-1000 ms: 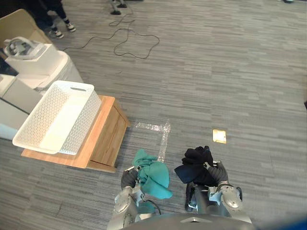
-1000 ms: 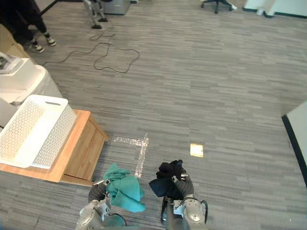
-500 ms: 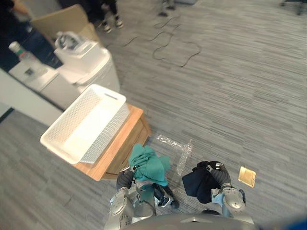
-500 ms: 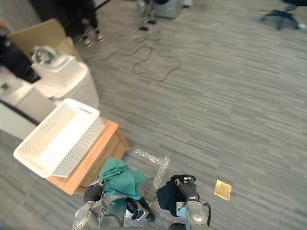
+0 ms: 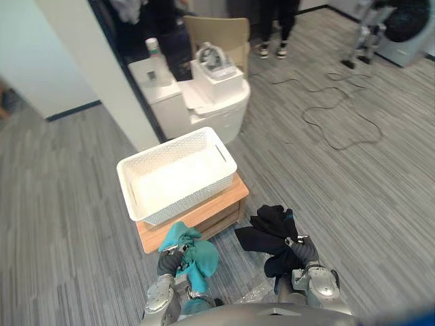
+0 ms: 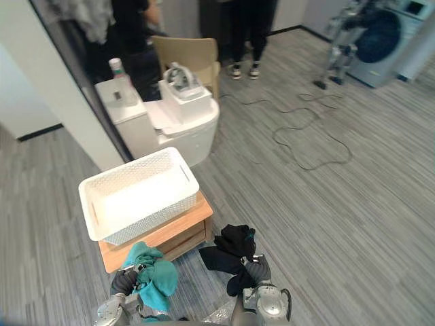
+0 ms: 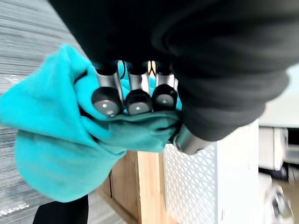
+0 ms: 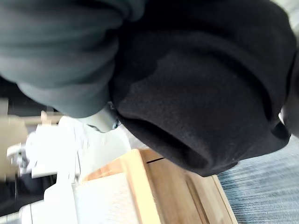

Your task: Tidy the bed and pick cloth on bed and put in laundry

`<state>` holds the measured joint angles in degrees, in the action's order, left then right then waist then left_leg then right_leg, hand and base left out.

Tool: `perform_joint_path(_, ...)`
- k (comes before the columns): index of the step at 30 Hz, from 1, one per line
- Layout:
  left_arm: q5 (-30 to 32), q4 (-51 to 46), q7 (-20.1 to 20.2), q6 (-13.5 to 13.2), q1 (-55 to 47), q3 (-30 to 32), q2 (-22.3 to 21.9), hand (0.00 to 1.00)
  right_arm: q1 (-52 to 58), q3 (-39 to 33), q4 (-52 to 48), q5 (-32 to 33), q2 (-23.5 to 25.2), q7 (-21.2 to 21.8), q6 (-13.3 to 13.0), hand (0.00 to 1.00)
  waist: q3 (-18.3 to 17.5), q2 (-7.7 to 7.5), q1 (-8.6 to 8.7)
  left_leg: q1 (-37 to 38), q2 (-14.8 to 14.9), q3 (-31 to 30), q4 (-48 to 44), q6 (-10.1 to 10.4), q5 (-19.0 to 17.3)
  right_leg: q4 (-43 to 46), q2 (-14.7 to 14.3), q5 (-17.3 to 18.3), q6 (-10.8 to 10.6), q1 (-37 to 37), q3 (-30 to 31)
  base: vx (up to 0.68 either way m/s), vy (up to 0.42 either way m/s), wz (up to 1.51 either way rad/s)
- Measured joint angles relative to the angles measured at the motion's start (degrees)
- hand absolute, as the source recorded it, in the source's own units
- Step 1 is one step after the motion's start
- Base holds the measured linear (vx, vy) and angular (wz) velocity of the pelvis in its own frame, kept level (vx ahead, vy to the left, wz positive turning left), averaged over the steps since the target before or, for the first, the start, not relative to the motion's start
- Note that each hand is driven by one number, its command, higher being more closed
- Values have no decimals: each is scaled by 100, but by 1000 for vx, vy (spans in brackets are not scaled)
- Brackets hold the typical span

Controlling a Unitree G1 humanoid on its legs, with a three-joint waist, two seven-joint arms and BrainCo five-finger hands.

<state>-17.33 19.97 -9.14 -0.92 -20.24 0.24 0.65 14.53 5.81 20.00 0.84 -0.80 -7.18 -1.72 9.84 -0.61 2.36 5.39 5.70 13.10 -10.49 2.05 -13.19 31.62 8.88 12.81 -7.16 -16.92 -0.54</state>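
A teal cloth (image 5: 195,252) is clenched in the left robot hand (image 7: 135,99) and a black cloth (image 5: 268,227) in the right robot hand (image 5: 301,250), both just short of the white basket (image 5: 187,204). Hanging folds could be snagged on its rim and dropped outside.

View swung left, white basket (image 5: 187,202) now ahead, teal cloth (image 5: 195,256) nearer it

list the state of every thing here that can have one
white basket: empty, sitting on the wooden stand
teal cloth: bunched up, held off the floor
black cloth: bunched up, held off the floor
left hand: shut on the teal cloth
right hand: shut on the black cloth
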Motion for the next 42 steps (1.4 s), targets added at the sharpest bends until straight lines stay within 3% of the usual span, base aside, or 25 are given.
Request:
perform_joint_path(1, 6, 172, 5, -8, 47, 25, 56, 100, 108, 18, -67, 6, 53, -29, -27, 100, 9, -127, 13, 23, -37, -217, 33, 278, -89, -780, -52, -329, 95, 201, 362, 217, -554, 111)
perform_joint_path(2, 0, 401, -3, 68, 191, -25, -157, 100, 49, -95, 2, 8, -90, -69, 6, 100, 8, 140, -123, 31, 190, -274, 187, 348, 46, -974, -272, -363, 186, 356, 244, 166, -412, 76)
perform_joint_path(5, -1, 357, 15, 50, 119, -55, -338, 100, 114, -127, -129, 21, -120, -148, 7, 100, 28, 396, -176, 21, 519, -223, 54, 348, 315, -1305, -424, -296, 416, 836, -361, 158, -252, 71)
perform_joint_path(7, -10, 289, 12, 48, 132, -21, -365, 100, 355, -118, -377, 19, -52, -150, 11, 100, 76, 318, -196, -258, 743, 37, -891, 380, 341, -1570, -357, -249, 494, 1322, -689, 139, -206, 88)
perform_joint_path(8, -17, 266, 7, 48, 162, 2, -357, 100, 451, -114, -640, 18, -1, -153, 9, 100, 116, 235, -229, -488, 960, 615, -1652, 343, 316, -1715, -239, -238, 512, 1595, -886, 128, -141, 70)
perform_joint_path(11, -34, 230, 9, 50, 159, 7, -366, 100, 574, -121, -998, 18, -31, -196, 0, 100, 87, 139, -279, -643, 1245, 1920, -1786, 32, 163, -1985, -28, -198, 499, 1846, -988, 80, 40, 27)
perform_joint_path(12, -26, 126, 19, 47, 148, 5, -378, 100, 550, -198, -988, 17, -44, -197, 4, 100, 48, 223, -273, -729, 1153, 2078, -906, -37, 477, -2052, 8, -203, 359, 1848, -977, 235, 315, 9)
perform_joint_path(13, -13, 133, 23, 51, 99, 47, -392, 100, 548, -280, -888, 17, -27, -191, 15, 100, 6, 245, -287, -726, 991, 2044, -453, 186, 841, -2049, 128, -188, 205, 1837, -946, 249, 332, 10)
perform_joint_path(16, -7, -18, 2, 43, 71, 158, -408, 100, 613, -290, -847, 8, 3, -153, 28, 100, 46, -103, -198, -841, 608, 2102, -883, 1, 824, -2265, 604, -381, -118, 1998, -968, 257, 266, 19)
perform_joint_path(17, -5, -82, 4, 43, 92, 215, -396, 100, 583, -289, -908, 9, 62, -145, 29, 100, 182, -306, -191, -1104, 711, 2136, -1711, 33, 695, -2496, 857, -522, -200, 2285, -992, 168, 221, -6)
perform_joint_path(18, -5, -102, 6, 44, 82, 198, -374, 100, 610, -285, -998, 8, 94, -145, 23, 100, 188, -306, -208, -1113, 855, 2265, -1855, 83, 510, -2559, 901, -549, -234, 2370, -1011, 124, 219, -22)
perform_joint_path(20, -3, -210, 15, 43, 0, 158, -399, 100, 840, -356, -1286, 8, -65, -157, 2, 100, 73, 75, -233, -1048, 1727, 2414, -1516, 28, 553, -2598, 787, -447, -398, 2486, -1039, 95, 251, -35)
perform_joint_path(21, -2, -267, 14, 44, -35, 215, -414, 100, 803, -352, -1203, 8, -109, -168, 18, 100, 55, 105, -217, -1026, 1714, 2408, -1676, 371, 419, -2542, 993, -383, -569, 2590, -987, 154, 399, -20)
perform_joint_path(23, -2, -528, 5, -27, -101, 308, -413, 100, 886, -290, -1237, 8, 58, -158, 11, 100, -97, -73, -186, -1143, 1370, 2443, -1885, 231, 2, -2568, 1355, -373, -543, 2591, -989, 221, 437, 11)
perform_joint_path(25, -2, -607, 8, -137, -74, 317, -410, 100, 910, -195, -1225, 6, 303, -95, 21, 100, -116, -196, -187, -1425, 1355, 2391, -2196, 151, -314, -2669, 1427, -800, -687, 2537, -1006, 197, 291, 22)
perform_joint_path(29, 15, -498, 52, -89, -85, 245, -348, 100, 760, -189, -1244, 0, 419, -83, 17, 100, -201, -350, -177, -1375, 1077, 2429, -1910, 102, -369, -2556, 1550, -1649, -656, 2287, -1033, 196, 261, 2)
perform_joint_path(30, 88, -444, 57, -85, -66, 243, -318, 100, 604, -190, -1238, -6, 413, -93, 17, 100, -182, -415, -182, -1225, 992, 2587, -1726, 66, -363, -2200, 1621, -1809, -396, 2032, -1003, 186, 281, -29)
perform_joint_path(31, 105, -346, 54, -82, -43, 235, -262, 100, 414, -160, -1234, -26, 390, -95, 17, 100, -157, -384, -188, -1060, 953, 2726, -1488, -3, -322, -1618, 1649, -1843, 46, 1602, -1005, 213, 311, -36)
perform_joint_path(32, 105, -326, 52, -81, -44, 227, -192, 100, 323, -122, -1232, -68, 386, -96, 15, 100, -131, -347, -167, -984, 944, 2776, -1365, -31, -295, -1224, 1620, -1646, 237, 1391, -981, 175, 197, -32)
perform_joint_path(33, 103, -284, 48, -78, -38, 232, -71, 100, 202, -105, -1257, -157, 385, -90, 11, 100, -102, -373, -99, -779, 923, 2806, -1105, -9, -225, -488, 1413, -1141, 270, 1109, -927, 220, 165, -11)
perform_joint_path(34, 106, -276, 48, -72, -47, 230, 9, 100, 160, -137, -1319, -223, 388, -90, 12, 100, -98, -361, -48, -547, 926, 2795, -833, 29, -133, -133, 955, -671, 59, 992, -727, 187, 78, 0)
perform_joint_path(36, 106, -264, 49, -71, -41, 209, 42, 100, 220, -273, -1633, -222, 392, -99, 7, 100, -93, -338, 74, -273, 886, 2753, -422, 89, 64, -256, 234, -243, 163, 880, -509, 185, -8, 20)
perform_joint_path(38, 109, -172, 60, -69, 19, 168, 47, 100, 320, -518, -2086, -221, 384, -210, -3, 100, -114, -400, 121, -126, 681, 2720, -270, 119, 124, -1114, -46, -231, 359, 840, -763, 193, -58, 8)
perform_joint_path(40, 112, 164, 59, -23, 144, 152, -60, 100, 306, -804, -2447, -219, 138, -345, -6, 100, -139, -158, 110, -62, 733, 2694, -424, 160, 202, -1902, -153, -421, 422, 1302, -811, 232, -46, -33)
perform_joint_path(42, 113, 207, 130, 31, 95, 170, -106, 100, 307, -1035, -2905, -222, 56, -448, -11, 100, -55, -194, 115, -186, 717, 2565, -696, 291, 104, -2557, -74, -619, 445, 1804, -716, 222, -32, -17)
